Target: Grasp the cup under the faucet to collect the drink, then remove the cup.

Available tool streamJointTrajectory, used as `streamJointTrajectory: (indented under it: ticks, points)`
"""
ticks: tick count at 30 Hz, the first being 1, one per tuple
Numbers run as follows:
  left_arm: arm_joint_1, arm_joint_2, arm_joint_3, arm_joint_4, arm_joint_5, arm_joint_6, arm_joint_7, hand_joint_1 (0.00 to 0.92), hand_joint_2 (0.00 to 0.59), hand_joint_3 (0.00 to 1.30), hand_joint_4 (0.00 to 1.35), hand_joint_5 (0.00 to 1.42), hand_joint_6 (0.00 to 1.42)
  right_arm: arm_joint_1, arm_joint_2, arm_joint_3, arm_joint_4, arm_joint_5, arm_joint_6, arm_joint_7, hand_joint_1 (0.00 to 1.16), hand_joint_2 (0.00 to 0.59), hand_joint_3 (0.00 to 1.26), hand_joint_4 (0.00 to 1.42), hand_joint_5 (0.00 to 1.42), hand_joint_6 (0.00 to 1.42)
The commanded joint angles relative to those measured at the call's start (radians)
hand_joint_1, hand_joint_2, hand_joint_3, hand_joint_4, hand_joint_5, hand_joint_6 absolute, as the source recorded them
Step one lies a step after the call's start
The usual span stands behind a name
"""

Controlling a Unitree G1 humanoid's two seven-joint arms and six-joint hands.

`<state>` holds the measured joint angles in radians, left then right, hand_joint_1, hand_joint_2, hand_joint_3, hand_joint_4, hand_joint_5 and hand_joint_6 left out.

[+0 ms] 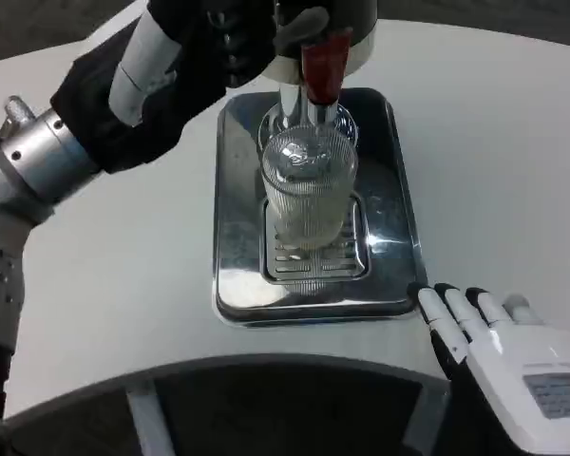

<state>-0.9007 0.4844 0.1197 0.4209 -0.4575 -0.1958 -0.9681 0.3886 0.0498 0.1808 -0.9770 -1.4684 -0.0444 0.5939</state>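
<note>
A clear ribbed cup [307, 195] stands upright on the drip grate [313, 261] of a silver tray [236, 199], directly below the faucet [294, 104] and its red lever [323, 65]. A pale liquid seems to fill it. My left hand [242, 38], dark and partly cut off at the top edge, is up against the dispenser body [347, 24] just left of the red lever; how its fingers lie is unclear. My right hand [499, 347] lies at the table's front edge, right of the tray's near corner, fingers stretched out and holding nothing.
The white table [494, 161] curves round the tray, with bare surface left and right of it. Its front edge [218, 366] runs close below the tray. My left forearm [85, 123], in a black sleeve, crosses the upper left.
</note>
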Motion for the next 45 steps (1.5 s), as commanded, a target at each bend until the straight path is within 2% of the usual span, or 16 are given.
streamJointTrajectory:
  ticks: [1,14,22,36,45]
  points:
    - [-0.056,-0.024,-0.008,0.077,0.024,-0.024,-0.039,0.0,0.068,0.0,0.0,0.0,0.0,0.004,0.008,0.009,0.01,-0.012,0.006,0.013,0.68,0.264,0.0,0.0,0.0,0.0]
    - [-0.234,-0.098,-0.02,0.351,0.098,-0.114,-0.108,0.0,0.068,0.0,0.0,0.0,0.0,0.008,0.013,0.015,0.014,-0.023,0.019,0.005,0.68,0.264,0.0,0.0,0.0,0.0]
    - [-0.302,-0.129,-0.031,0.441,0.135,-0.168,-0.15,0.0,0.068,0.0,0.0,0.0,0.0,0.024,0.016,0.013,0.005,-0.024,0.025,-0.003,0.68,0.264,0.0,0.0,0.0,0.0]
    - [-0.387,-0.099,-0.108,0.602,0.283,-0.384,-0.232,0.0,0.075,0.0,0.0,0.0,0.0,0.025,0.019,0.016,0.012,-0.014,0.034,-0.012,0.68,0.264,0.0,0.0,0.0,0.0]
    - [-0.393,-0.063,-0.163,0.647,0.36,-0.536,-0.232,0.0,0.077,0.0,0.0,0.01,0.0,-0.013,0.007,-0.016,0.028,0.03,0.052,-0.018,0.68,0.26,0.0,0.0,0.0,0.0]
